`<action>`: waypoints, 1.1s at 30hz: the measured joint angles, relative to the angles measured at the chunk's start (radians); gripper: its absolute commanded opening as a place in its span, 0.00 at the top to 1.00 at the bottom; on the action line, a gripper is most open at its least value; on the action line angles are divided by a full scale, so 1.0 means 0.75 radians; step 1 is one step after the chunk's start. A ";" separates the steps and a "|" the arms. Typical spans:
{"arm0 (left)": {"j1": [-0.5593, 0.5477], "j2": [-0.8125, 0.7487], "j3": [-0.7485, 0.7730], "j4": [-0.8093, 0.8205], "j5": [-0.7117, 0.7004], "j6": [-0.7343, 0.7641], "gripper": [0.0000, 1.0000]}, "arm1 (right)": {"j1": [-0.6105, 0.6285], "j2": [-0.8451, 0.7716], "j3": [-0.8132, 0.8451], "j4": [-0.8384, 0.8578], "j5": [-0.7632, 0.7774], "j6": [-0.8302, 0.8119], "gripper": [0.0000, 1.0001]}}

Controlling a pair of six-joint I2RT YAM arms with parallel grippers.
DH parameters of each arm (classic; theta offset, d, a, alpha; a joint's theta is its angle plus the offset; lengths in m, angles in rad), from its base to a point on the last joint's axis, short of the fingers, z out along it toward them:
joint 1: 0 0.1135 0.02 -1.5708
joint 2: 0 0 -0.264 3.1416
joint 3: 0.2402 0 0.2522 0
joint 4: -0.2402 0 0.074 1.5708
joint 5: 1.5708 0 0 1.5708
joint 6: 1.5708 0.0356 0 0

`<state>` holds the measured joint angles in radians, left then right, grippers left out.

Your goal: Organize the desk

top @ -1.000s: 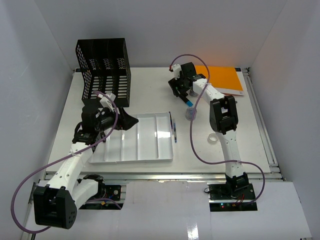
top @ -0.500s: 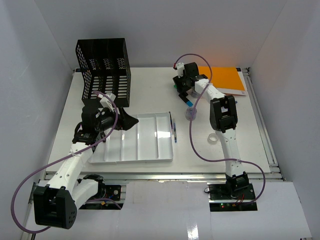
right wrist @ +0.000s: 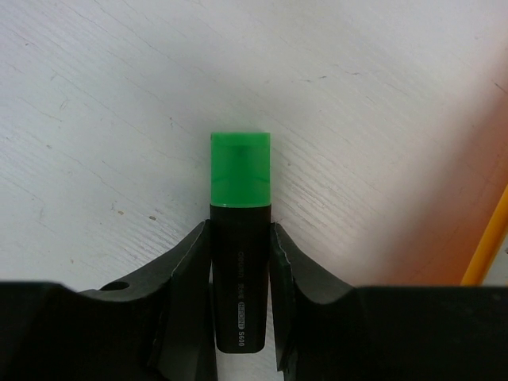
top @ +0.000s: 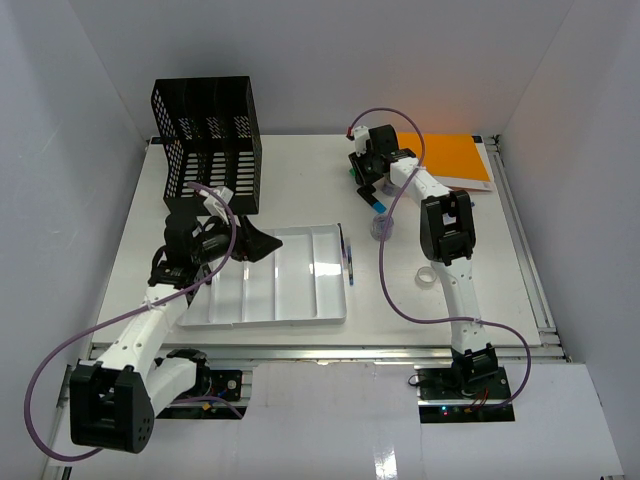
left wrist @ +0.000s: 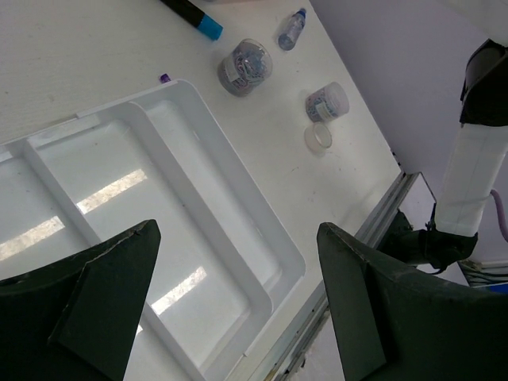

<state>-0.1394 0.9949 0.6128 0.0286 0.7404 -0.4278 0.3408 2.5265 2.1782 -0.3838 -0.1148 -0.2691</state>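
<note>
While the left gripper (left wrist: pixel 236 230) hangs released over a shallow white plastic compartmented tray (left wrist: pixel 214 182) at 7 o'clock on the flat white rectangular desk (top: pixel 300 180), the right gripper (right wrist: pixel 240 238) at 1 o'clock clenches a black highlighter with green cap (right wrist: pixel 240 178) lying on the desk. At the tray's 2 o'clock, two clear round jars (left wrist: pixel 245 67) hold small coloured bits.

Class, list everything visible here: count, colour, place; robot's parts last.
desk: one, white, underneath
file rack: one, black mesh, far left
tray: one, white, compartmented, near centre
notebook: one, orange, far right
highlighter: one, green-capped, in right claw
marker: one, blue-capped, beyond tray
jars: two, clear, right of tray
bottle: one, clear, near jars
ring: one, clear, beside smaller jar
pens: two, dark and blue, along tray's right rim
left claw: one, black, open above tray
right claw: one, black, shut on highlighter
</note>
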 measured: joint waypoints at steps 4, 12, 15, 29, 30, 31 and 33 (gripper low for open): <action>0.000 0.034 -0.062 0.186 0.091 -0.135 0.09 | 0.000 -0.017 -0.022 0.004 0.000 0.000 0.78; -0.006 0.149 -0.282 0.762 0.118 -0.600 0.11 | 0.000 -0.291 -0.253 0.034 -0.112 0.021 0.84; -0.028 0.201 -0.299 0.896 0.071 -0.724 0.12 | -0.001 -0.498 -0.425 0.098 -0.220 0.041 0.84; -0.511 0.586 -0.045 1.101 -0.359 -0.913 0.20 | 0.002 -1.393 -1.389 0.184 -0.768 0.086 0.85; -0.537 0.607 -0.033 1.106 -0.379 -0.920 0.20 | 0.002 -1.431 -1.428 0.186 -0.784 0.086 0.85; -0.562 0.626 -0.022 1.108 -0.402 -0.926 0.21 | 0.002 -1.465 -1.459 0.185 -0.795 0.084 0.85; -0.611 0.664 0.001 1.111 -0.449 -0.935 0.21 | 0.002 -1.532 -1.516 0.180 -0.813 0.079 0.85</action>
<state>-0.5975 1.4927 0.6135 0.8621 0.4034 -1.1293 0.3424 1.3774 1.0409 -0.2489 -0.7242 -0.2096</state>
